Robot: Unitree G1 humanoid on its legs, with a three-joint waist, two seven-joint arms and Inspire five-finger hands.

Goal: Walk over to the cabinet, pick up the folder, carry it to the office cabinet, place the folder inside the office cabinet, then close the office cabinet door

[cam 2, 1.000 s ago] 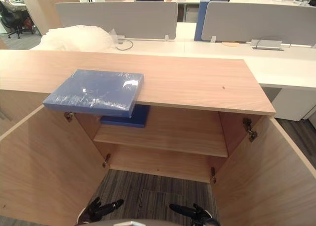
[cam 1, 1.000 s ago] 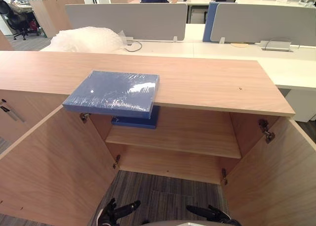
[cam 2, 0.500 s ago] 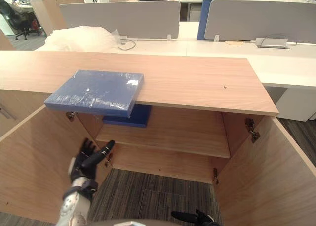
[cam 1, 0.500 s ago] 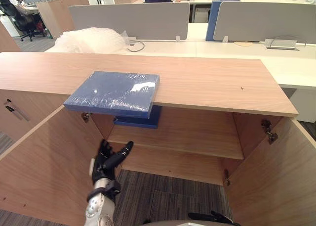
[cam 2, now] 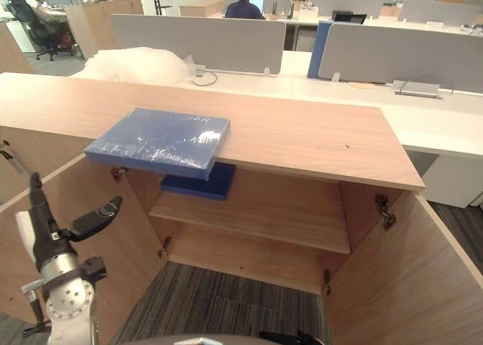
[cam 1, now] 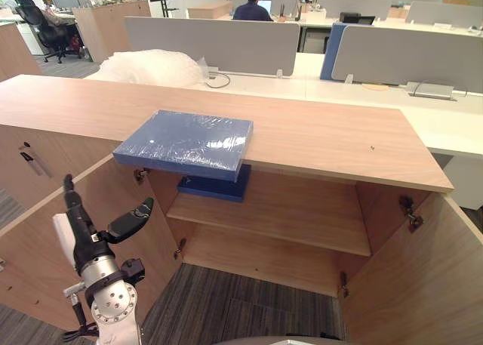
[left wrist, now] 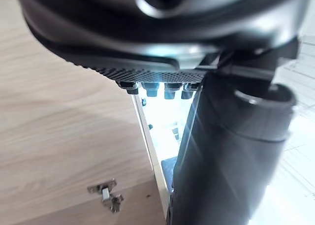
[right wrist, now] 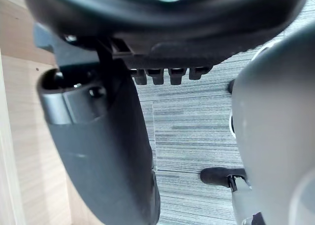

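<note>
Holding nothing in straight-fingered left hand [cam 1: 87, 244] at 8 o'clock; yet to grasp folder [cam 1: 185, 140] at 10, carry, shelve, close door [cam 1: 423, 281].

A flat, rectangular blue folder wrapped in glossy clear film [cam 1: 185, 143] lies on top of the light wooden cabinet [cam 1: 324, 137], towards its left. Its near corner juts out over the front edge. A darker blue folder [cam 1: 215, 187] lies flat at the left end of the upper shelf [cam 1: 302, 218], directly below. Both cabinet doors, left [cam 1: 155, 239] and right [cam 1: 415, 277], stand wide open.
</note>
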